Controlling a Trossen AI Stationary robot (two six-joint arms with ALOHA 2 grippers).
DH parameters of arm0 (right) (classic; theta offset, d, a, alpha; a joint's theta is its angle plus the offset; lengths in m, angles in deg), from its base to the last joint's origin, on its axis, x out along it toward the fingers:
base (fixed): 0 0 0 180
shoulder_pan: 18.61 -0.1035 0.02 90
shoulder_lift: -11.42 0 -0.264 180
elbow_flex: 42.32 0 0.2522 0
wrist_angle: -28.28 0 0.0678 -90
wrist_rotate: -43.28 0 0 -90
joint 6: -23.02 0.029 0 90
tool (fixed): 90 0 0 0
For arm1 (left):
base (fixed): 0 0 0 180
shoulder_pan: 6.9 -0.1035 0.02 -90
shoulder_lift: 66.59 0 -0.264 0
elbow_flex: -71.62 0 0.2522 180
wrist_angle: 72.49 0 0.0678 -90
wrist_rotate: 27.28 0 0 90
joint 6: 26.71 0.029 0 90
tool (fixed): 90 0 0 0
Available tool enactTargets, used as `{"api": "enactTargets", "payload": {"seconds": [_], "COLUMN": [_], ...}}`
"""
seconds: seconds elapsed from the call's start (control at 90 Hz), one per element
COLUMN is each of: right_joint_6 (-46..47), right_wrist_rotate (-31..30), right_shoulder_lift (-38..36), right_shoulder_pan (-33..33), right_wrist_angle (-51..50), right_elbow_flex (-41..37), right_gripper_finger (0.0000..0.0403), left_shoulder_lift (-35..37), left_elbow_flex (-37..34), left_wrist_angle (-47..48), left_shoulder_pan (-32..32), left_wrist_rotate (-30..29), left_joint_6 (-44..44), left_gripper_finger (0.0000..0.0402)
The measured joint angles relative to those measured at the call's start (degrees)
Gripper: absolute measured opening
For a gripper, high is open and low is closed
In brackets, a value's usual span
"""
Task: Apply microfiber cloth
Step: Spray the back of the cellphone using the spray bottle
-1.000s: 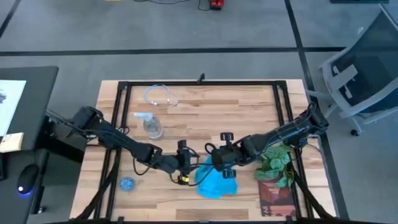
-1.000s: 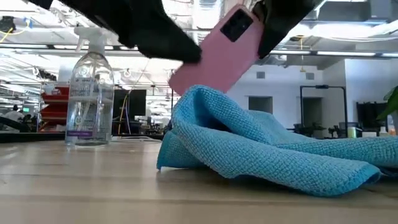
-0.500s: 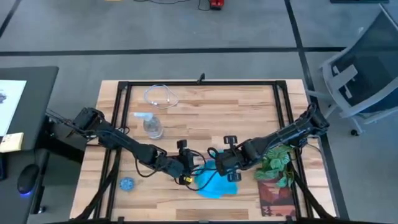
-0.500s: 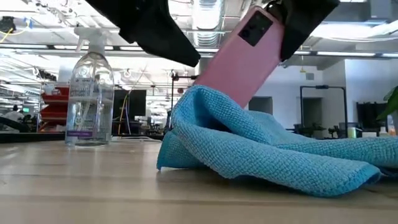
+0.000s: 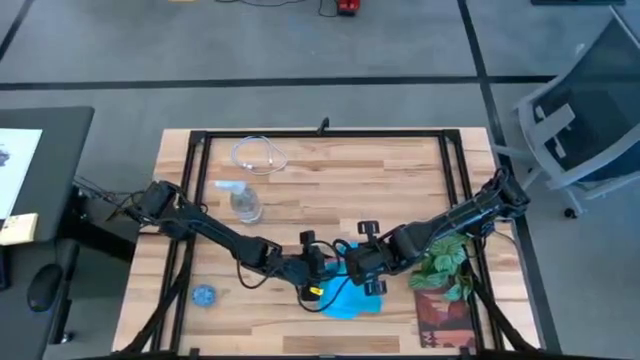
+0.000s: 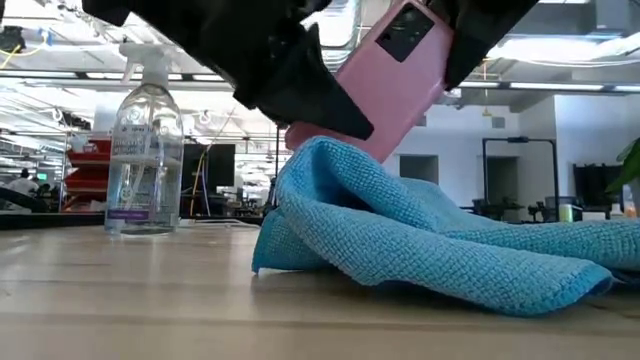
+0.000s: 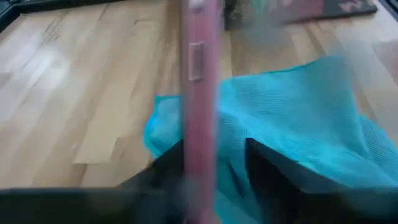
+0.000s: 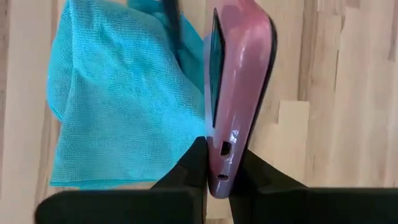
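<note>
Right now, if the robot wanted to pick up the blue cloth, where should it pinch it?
Probably the raised fold of the microfiber cloth, coming down from above. The cloth lies crumpled on the table, and that hump stands clear of the wood, so fingers could close around it. The flat edges hug the table. The right end effector is busy holding the pink phone, so the left end effector seems freer.

1. The right claw (image 8: 217,163) pinches a pink phone (image 8: 235,87) edge-on between its two dark fingers.
2. The crumpled microfiber cloth (image 8: 118,99) lies beneath the phone on the wooden worktop (image 8: 336,93).
</note>
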Motion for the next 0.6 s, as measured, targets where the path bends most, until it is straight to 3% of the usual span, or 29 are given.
{"api": "enactTargets", "payload": {"seconds": [0.089,0.389,0.489,0.6], "right_joint_6": [-0.03,-0.24,-0.27,-0.33], "right_wrist_rotate": [0.03,-2.46,-4.67,-7.50], "right_shoulder_lift": [0.00,-0.47,-1.25,-2.90], "right_shoulder_pan": [0.00,-0.20,-0.80,-1.22], "right_wrist_angle": [0.22,-3.82,-5.93,-1.67], "right_elbow_flex": [0.00,0.00,-0.32,-3.77], "right_gripper_finger": [0.0035,0.0092,0.0127,0.0168], "left_shoulder_lift": [-0.23,1.35,6.14,14.05], "left_elbow_flex": [0.16,-2.55,-6.47,-12.24], "left_wrist_angle": [-0.12,-1.43,-2.73,-3.28], "left_shoulder_pan": [0.00,0.74,2.91,6.56], "left_wrist_rotate": [-0.85,-2.46,-8.04,-12.63], "left_joint_6": [-0.53,-9.82,-11.10,-14.08], "left_gripper_finger": [0.0016,0.0005,0.0004,0.0004]}}
